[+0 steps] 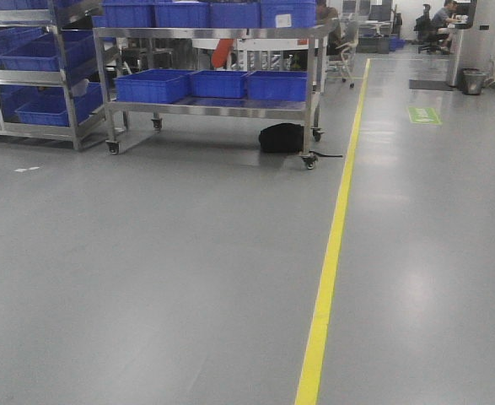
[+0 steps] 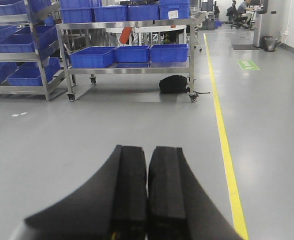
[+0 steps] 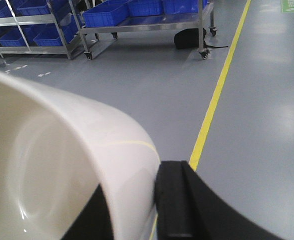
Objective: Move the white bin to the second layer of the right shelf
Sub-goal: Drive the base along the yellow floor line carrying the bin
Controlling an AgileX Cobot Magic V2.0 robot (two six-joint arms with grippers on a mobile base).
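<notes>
Ahead, a crate rack [image 1: 216,108] (bag [image 1: 281,137] beneath); right jaws grip the white bin [image 3: 86,150]; left jaws closed.

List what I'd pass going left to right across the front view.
rack → cart → yellow line → green sign → trash can. The black bag overlaps the cart, so it is left out.

White bin [image 3: 61,165] cut off by left and bottom edges, blue-crate rack [image 1: 28,77] cut at far left, seated person [image 1: 443,21] upper right too small for detail, green floor sign [image 1: 423,115] unreadable
</notes>
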